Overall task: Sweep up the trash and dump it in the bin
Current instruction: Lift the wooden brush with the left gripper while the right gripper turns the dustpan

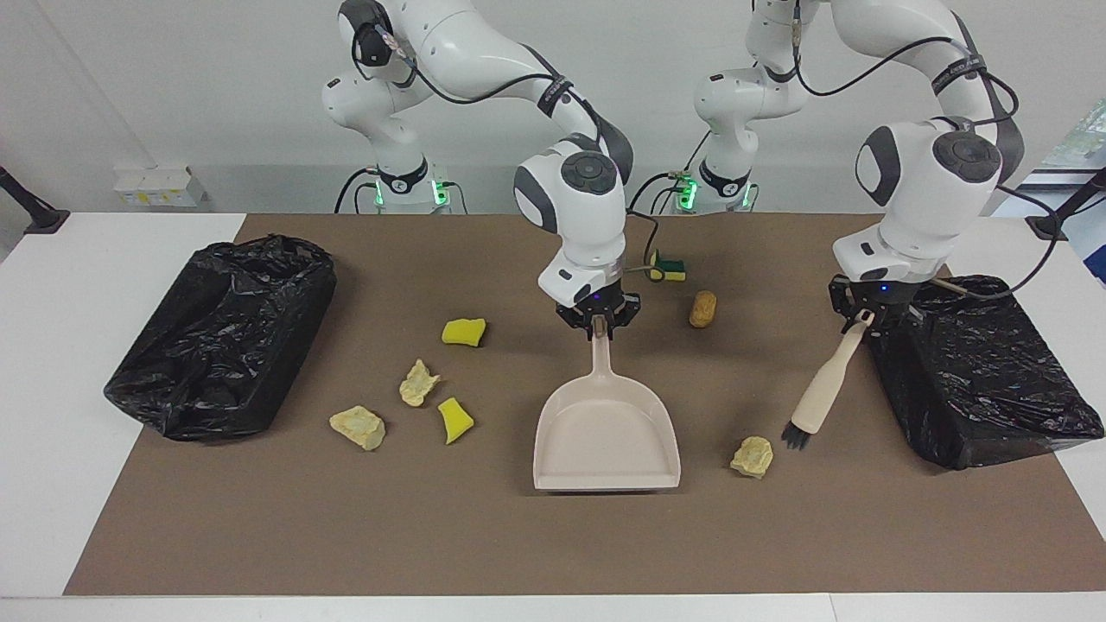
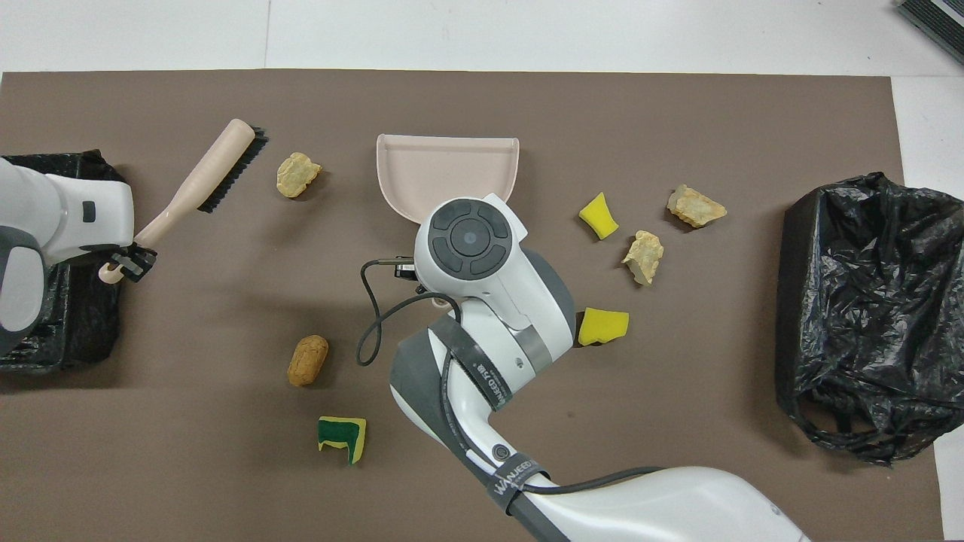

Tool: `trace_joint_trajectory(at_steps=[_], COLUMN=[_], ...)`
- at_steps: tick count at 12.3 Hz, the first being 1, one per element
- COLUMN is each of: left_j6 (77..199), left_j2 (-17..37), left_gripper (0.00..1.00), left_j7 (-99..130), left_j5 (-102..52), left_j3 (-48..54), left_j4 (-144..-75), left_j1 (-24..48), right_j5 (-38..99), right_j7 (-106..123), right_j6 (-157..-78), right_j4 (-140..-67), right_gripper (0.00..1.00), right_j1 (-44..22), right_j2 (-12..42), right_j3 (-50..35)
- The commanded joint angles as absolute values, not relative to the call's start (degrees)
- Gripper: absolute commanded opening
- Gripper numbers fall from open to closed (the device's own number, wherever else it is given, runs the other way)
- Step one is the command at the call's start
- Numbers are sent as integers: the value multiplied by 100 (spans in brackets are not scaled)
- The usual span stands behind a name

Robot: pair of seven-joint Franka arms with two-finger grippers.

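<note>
**Grippers: both clenched on tools**

Left gripper (image 1: 867,316) grasps the hand brush (image 1: 823,389), bristles just beside a pale chunk (image 1: 753,456). Right gripper (image 1: 598,324) grasps the dustpan (image 1: 605,436) mid-mat. Remaining trash (image 1: 419,383) lies scattered across the brown mat (image 1: 518,544), between the two black bins (image 1: 225,333).

Beige dustpan (image 1: 605,432) and beige-handled brush (image 1: 825,384) with black bristles, both in my white arms' black grippers. Brown mat (image 1: 518,544) on white desk (image 1: 52,484); glossy black bags (image 1: 220,337) at each end. Scraps (image 1: 462,332): bright yellow, pale yellow, orange-brown, one green-backed.
</note>
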State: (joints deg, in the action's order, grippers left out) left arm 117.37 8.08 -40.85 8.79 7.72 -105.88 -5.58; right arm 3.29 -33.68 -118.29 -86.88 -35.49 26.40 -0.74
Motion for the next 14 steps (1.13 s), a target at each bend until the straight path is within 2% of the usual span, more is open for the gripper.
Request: trace_joint_trajectory(at_steps=[1, 4, 7, 9, 11, 14], left_j6=[12030, 12252, 12585, 12841, 12343, 12278], left_j2=[1519, 2265, 2636, 2654, 2567, 1901], left_gripper=[0, 0, 0, 0, 0, 0], left_j7=[-4429, -4456, -4447, -4456, -4473, -4927], left_j5=[1351, 1714, 2266, 2277, 2285, 2276], left_j3=[800, 835, 835, 835, 835, 844], left_j4=[-9862, -9345, -9211, -9342, -9457, -10446], left_j1=[-562, -536, -475, -300, -81, -44], right_j5=[369, 395, 439, 439, 439, 439], right_j7=[-2359, -1226, -609, -510, -466, -256], right_j6=[-11366, -11329, -11329, -11338, -11521, -11768], right_j4=[-8868, -9210, -9596, -9808, -9800, -9809], right_gripper=[0, 0, 0, 0, 0, 0], right_j1=[-3437, -3454, -3524, -3595, -3708, -3674], right_j2=[2330, 2154, 1908, 1784, 1784, 1819], right_j3=[-105, -114, -123, -123, -123, -123])
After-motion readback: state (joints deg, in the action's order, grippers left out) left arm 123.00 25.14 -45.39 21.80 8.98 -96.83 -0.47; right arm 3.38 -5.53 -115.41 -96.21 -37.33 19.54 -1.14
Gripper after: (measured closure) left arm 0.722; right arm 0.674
